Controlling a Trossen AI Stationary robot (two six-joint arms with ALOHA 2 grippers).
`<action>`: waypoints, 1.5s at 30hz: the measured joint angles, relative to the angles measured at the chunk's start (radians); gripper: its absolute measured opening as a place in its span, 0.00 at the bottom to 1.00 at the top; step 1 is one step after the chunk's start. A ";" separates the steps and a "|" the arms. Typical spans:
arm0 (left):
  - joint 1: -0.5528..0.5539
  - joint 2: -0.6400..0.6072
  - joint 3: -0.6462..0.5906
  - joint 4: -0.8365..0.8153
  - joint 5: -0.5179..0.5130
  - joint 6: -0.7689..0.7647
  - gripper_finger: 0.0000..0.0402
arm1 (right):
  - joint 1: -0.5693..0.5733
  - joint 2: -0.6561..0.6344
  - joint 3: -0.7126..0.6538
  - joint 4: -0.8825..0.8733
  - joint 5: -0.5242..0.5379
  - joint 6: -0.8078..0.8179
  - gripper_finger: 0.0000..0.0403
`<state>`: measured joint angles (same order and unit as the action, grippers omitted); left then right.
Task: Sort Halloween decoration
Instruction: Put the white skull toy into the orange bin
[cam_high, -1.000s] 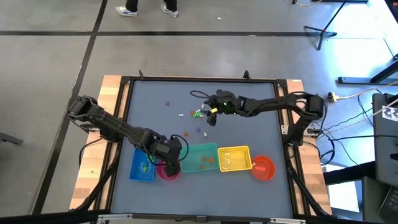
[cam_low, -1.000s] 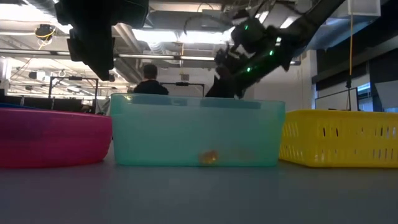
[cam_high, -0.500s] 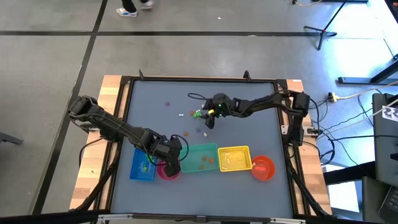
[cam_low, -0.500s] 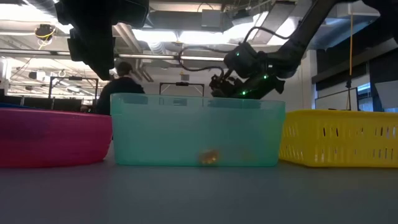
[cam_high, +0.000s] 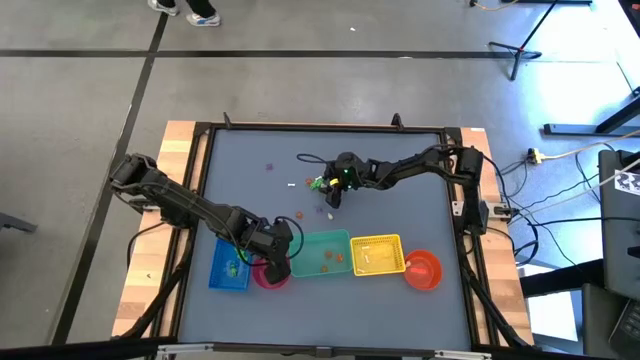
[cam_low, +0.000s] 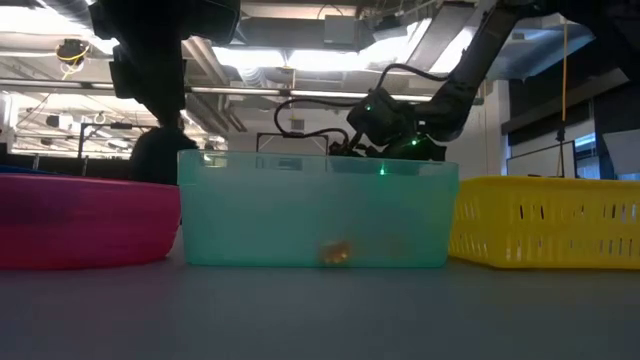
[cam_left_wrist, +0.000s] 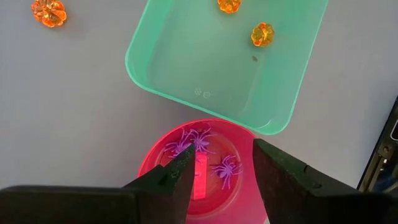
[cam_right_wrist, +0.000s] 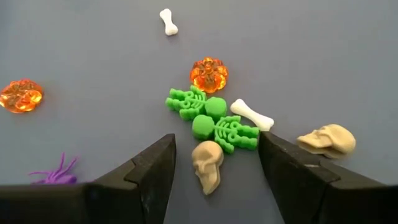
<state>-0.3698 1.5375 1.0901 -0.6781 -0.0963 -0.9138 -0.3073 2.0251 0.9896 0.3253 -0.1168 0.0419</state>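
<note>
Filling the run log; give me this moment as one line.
left gripper: open, over pink bowl holding purple spiders | right gripper: open, above tan skull beside green skeletons

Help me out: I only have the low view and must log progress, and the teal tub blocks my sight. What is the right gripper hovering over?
Observer: The right gripper is open above a cluster of trinkets: two green skeletons, a tan skull and a white bone.
Operator: Is it holding anything?
Observer: No, its fingers are empty; the tan skull lies on the table between them.
Operator: What's in the pink bowl?
Observer: Purple spiders lie inside the pink bowl, with the open left gripper above it.
Operator: And the teal tub?
Observer: The teal tub holds three orange pumpkins.
</note>
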 joint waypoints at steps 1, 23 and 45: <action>0.000 0.000 0.000 0.000 0.000 0.000 0.36 | 0.000 0.001 0.001 -0.010 0.001 -0.001 0.58; 0.000 0.000 0.000 0.000 -0.051 0.000 0.36 | -0.002 0.004 -0.002 -0.030 0.009 0.003 0.27; 0.000 0.000 0.000 -0.001 -0.050 0.000 0.36 | -0.001 -0.023 -0.006 -0.049 0.018 0.003 0.21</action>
<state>-0.3696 1.5372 1.0901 -0.6788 -0.1463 -0.9134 -0.3080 2.0021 0.9838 0.2764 -0.0984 0.0448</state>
